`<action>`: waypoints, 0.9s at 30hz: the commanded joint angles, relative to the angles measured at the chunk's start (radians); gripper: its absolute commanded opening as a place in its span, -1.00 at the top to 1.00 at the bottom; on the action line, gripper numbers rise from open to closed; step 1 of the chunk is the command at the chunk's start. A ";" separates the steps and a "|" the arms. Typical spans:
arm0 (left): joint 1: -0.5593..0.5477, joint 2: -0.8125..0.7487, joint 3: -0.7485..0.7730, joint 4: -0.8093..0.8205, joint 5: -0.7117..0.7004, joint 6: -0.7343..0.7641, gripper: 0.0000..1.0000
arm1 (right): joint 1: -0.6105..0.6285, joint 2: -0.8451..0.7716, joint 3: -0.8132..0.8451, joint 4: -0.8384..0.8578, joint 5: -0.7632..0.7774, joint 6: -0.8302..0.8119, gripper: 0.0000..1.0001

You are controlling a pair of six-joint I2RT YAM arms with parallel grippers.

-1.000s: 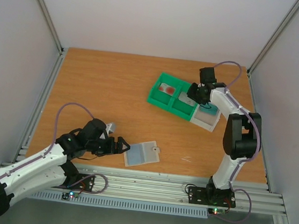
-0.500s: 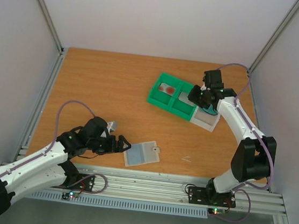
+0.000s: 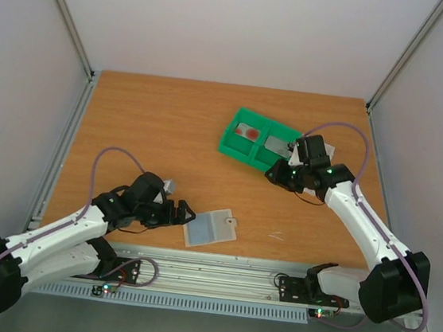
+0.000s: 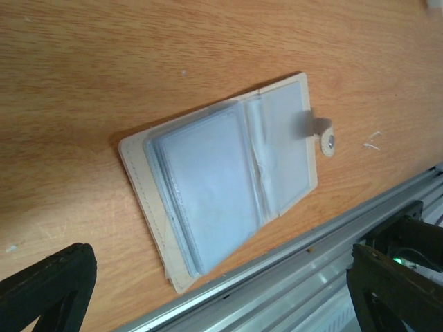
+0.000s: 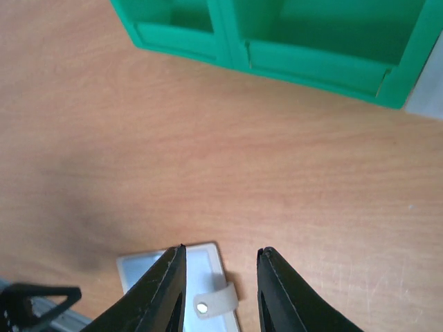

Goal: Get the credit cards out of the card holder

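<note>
A: Fingers (image 4: 48,283) of the left gripper (image 3: 187,216): how do they stand?
B: Spread wide and empty, low over the table (image 3: 146,125) near its near edge. They are just left of the holder (image 3: 210,228) and do not touch it.
A: And the holder itself?
B: It lies open and flat close to the rail (image 3: 233,273), grey-blue sleeves up inside a beige border, with the tab (image 4: 323,133) sticking out at its right edge. Whether cards sit in the sleeves cannot be told.
A: Further right?
B: The green tray (image 5: 311,62) sits far and right of centre. A pale piece (image 3: 249,131) with two red spots lies in its left compartment and a grey piece (image 3: 277,145) in its right. The right gripper (image 3: 273,175) hovers at the tray's near side over bare wood. Its fingers (image 5: 166,290) are a narrow gap apart, gripping nothing.
</note>
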 commanded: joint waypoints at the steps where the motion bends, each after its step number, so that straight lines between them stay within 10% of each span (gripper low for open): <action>1: -0.004 0.063 -0.012 0.087 -0.050 0.024 -0.99 | 0.032 -0.076 -0.053 -0.019 -0.047 -0.013 0.38; 27: -0.005 0.407 -0.002 0.405 -0.017 0.004 -0.99 | 0.099 -0.280 -0.194 -0.014 -0.072 0.028 0.37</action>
